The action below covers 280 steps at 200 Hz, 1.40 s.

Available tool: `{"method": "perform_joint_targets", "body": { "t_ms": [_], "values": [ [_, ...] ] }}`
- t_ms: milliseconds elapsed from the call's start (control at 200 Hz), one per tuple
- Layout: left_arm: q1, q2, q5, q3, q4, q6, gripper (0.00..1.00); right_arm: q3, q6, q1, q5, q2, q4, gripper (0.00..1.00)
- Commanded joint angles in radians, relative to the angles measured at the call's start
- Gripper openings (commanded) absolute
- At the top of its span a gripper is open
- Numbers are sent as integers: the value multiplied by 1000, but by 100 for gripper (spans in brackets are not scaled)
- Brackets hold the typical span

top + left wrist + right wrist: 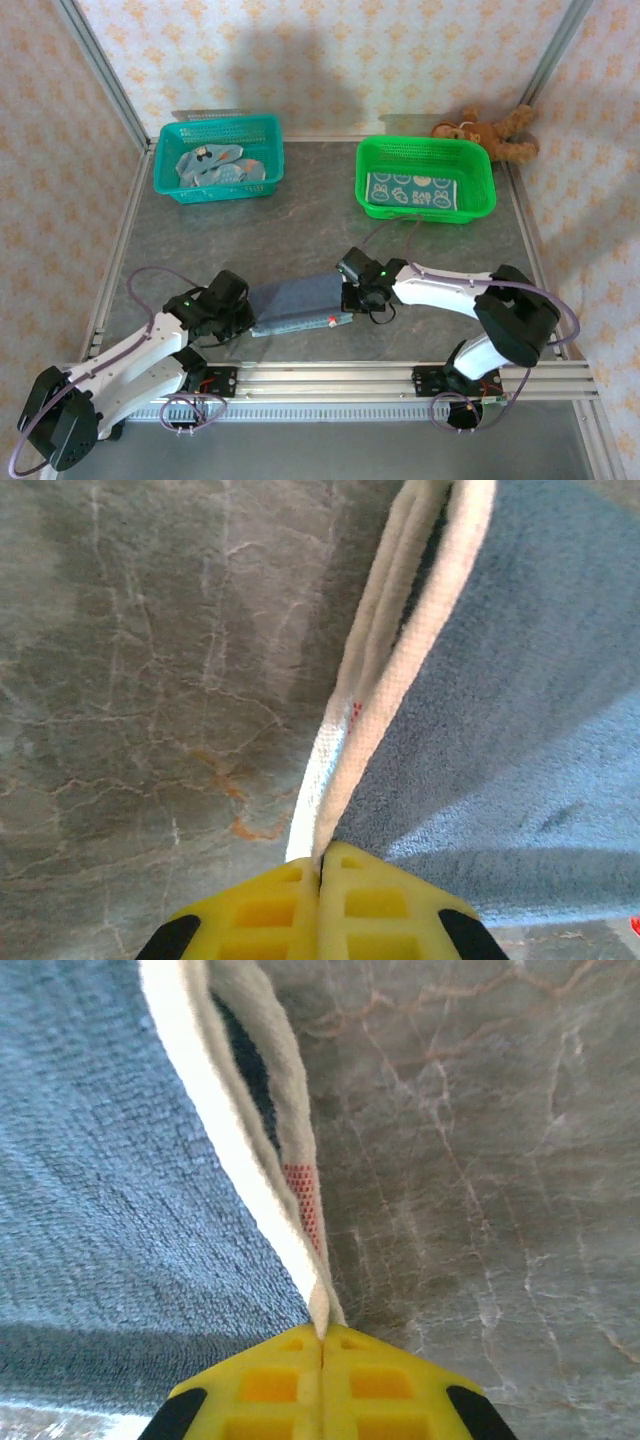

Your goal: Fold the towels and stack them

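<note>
My left gripper (320,865) is pressed together on the doubled hem of the blue towel (297,302). My right gripper (322,1338) pinches the opposite hem. The towel spans the near counter (320,225) between both, folded over but not yet stacked.

Far right, green basket (425,147): one folded towel (412,190).
Far left, teal basket (220,128): crumpled towels (215,166), at least two, unfolded.
Far right corner: one teddy bear (492,132).

A grey marbled counter (320,225) carries a teal basket (215,193) at the back left and a green basket (425,213) at the back right, well apart. A brown teddy bear (490,133) lies just behind the green basket, against the patterned wallpaper (330,50). An aluminium rail (400,372) runs along the near edge.
</note>
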State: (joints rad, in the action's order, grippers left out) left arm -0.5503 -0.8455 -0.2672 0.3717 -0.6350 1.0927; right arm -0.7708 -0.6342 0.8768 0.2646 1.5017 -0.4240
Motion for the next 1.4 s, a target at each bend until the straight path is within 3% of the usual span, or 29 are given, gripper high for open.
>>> {"method": "perform_joint_targets", "body": {
  "t_ms": [0,125,175,345,495,776,861,1011,1211,1336,1396],
  "values": [
    [-2,-17,20,-15,5,3,21,15,-24,1,-18,9,12,10],
    [-3,-20,40,26,-38,-29,48,8,-18,1,-31,-21,-15,25],
    [-2,-21,61,53,-62,-46,53,3,-12,1,-39,-38,-24,26],
    [-2,-70,85,102,-72,-93,52,-14,-2,0,-73,-67,-44,28],
    [-2,-127,83,119,-28,-129,53,-19,2,1,-102,-55,-26,34],
    [-2,-232,71,102,61,-163,54,-6,-28,0,-116,-16,116,55],
    [-2,-239,59,69,96,-153,42,0,-44,8,-104,1,149,55],
    [-3,-231,46,40,133,-137,31,-5,-62,42,-123,33,160,55],
    [-3,-233,38,25,145,-134,30,1,-93,96,-167,94,158,54],
    [-3,-233,33,15,162,-126,31,7,-116,138,-190,142,173,37],
    [-3,-231,31,17,162,-125,31,7,-126,153,-200,156,177,22]
  ]
}}
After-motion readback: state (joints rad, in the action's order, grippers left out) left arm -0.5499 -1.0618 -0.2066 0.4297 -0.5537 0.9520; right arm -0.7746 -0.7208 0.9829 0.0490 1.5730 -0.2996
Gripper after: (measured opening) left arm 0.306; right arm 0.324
